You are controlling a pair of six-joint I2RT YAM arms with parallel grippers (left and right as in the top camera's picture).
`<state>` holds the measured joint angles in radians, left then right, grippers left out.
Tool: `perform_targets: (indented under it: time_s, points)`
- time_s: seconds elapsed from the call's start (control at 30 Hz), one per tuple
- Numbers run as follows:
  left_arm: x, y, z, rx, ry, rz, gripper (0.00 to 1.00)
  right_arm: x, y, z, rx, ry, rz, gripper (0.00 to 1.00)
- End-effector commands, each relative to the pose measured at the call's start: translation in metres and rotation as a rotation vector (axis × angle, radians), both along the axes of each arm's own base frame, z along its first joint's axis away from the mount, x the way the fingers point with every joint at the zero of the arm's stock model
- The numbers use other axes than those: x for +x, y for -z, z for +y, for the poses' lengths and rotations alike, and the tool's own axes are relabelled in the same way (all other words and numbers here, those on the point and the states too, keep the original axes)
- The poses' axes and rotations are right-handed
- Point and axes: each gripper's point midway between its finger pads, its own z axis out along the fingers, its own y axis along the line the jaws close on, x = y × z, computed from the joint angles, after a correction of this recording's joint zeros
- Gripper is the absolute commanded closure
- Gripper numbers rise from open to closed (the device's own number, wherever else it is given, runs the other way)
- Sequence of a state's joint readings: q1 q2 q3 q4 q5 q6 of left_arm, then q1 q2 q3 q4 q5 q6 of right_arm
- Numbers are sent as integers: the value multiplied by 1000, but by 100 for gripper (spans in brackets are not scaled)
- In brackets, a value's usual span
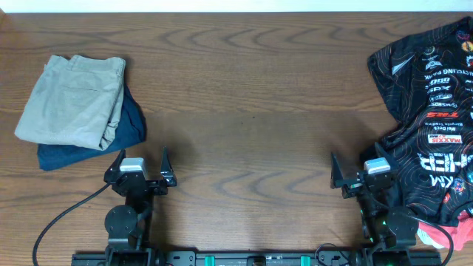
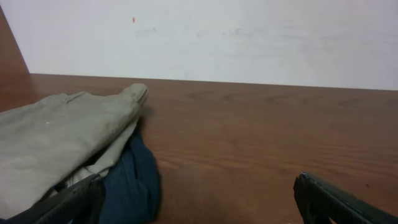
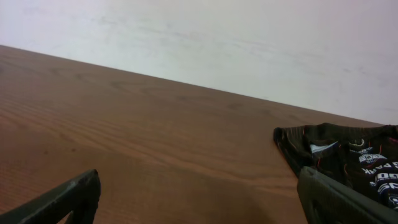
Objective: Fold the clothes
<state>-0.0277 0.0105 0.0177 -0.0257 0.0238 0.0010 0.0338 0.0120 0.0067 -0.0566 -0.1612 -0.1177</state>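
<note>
The black jersey (image 1: 429, 111) with fine orange lines and white and red logos lies crumpled at the right edge of the table. Its far left corner shows in the right wrist view (image 3: 348, 152). My right gripper (image 1: 355, 171) is open and empty, just left of the jersey's lower part, with its right finger at the cloth's edge. In the right wrist view the open right gripper (image 3: 199, 199) has only bare wood between its fingers. My left gripper (image 1: 140, 167) is open and empty near the front edge, far from the jersey; it also shows in the left wrist view (image 2: 199, 202).
Folded khaki trousers (image 1: 74, 96) lie on a folded navy garment (image 1: 126, 125) at the left, just beyond my left gripper; both show in the left wrist view (image 2: 56, 137). A bit of red cloth (image 1: 458, 229) shows at the front right corner. A cable (image 1: 59, 218) runs from the left arm.
</note>
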Motion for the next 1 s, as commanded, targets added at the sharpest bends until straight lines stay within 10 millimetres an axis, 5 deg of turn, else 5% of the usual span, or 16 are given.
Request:
perform_targets:
  time_s: [0.0,0.6,0.97]
  points:
    - [-1,15,3,16,-12,48,2,0,0,-3,-10,12,-4,1]
    - [-1,15,3,-88,-24,45,2,0,0,-2,49,9,8,1]
    - [-4,-4,-7,-148,20,111,2,-2,-7,-26,54,152,117,1]
